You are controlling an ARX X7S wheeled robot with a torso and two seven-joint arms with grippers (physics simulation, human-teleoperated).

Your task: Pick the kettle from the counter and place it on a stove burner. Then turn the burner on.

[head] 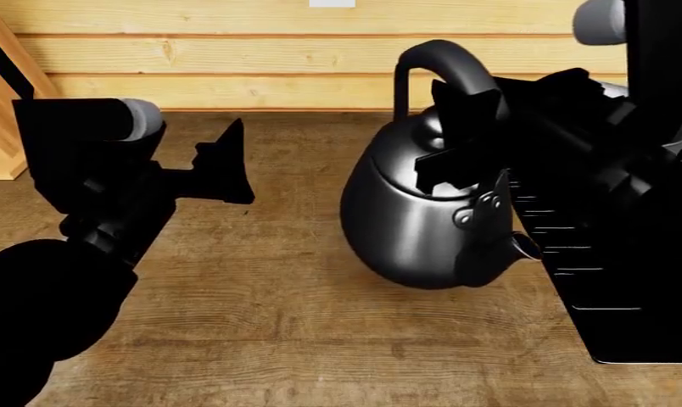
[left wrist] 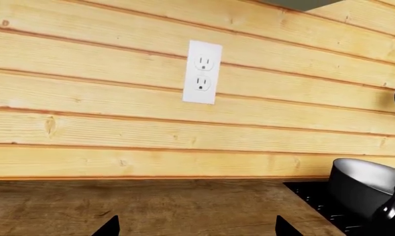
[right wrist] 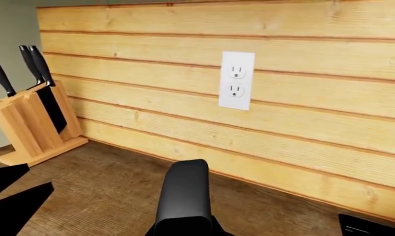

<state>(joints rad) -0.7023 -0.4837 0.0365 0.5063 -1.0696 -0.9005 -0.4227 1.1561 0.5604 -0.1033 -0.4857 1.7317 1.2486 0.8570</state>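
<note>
The glossy dark kettle hangs tilted over the brown counter, just left of the black stove, with its spout toward the stove. My right gripper is shut on the arched black handle near its top. In the right wrist view the handle rises from between the jaws. My left gripper is to the kettle's left and apart from it. It is open: its two fingertips stand wide over bare counter with nothing between them.
A silver-grey saucepan stands on the stove at the back. A wooden knife block stands at the counter's far left by the plank wall. A white outlet is on the wall.
</note>
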